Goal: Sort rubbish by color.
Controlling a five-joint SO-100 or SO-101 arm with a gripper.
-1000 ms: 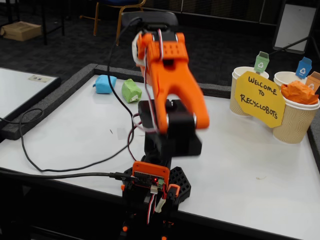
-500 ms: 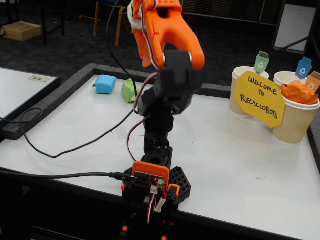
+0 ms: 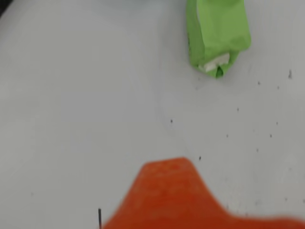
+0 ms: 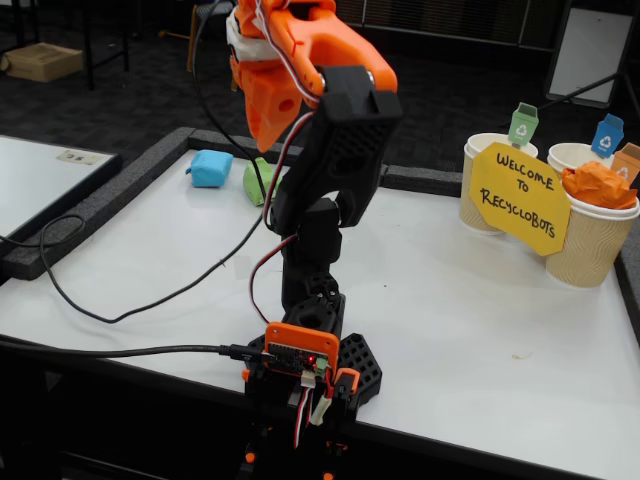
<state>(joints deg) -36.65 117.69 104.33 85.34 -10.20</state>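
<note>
Arm swung left; gripper (image 3: 190,191) above table, green wad (image 3: 218,34) ahead, apart.

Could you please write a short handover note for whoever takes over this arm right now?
End effector: raised over the far left of the table in the fixed view, holding nothing visible; open or shut unclear.
Orange wad: already in the nearest paper cup.
Green wad: on the table, ahead of the end effector in the wrist view.
Blue wad: on the table beside the green one.
Left: green and blue wads into cups.
</note>
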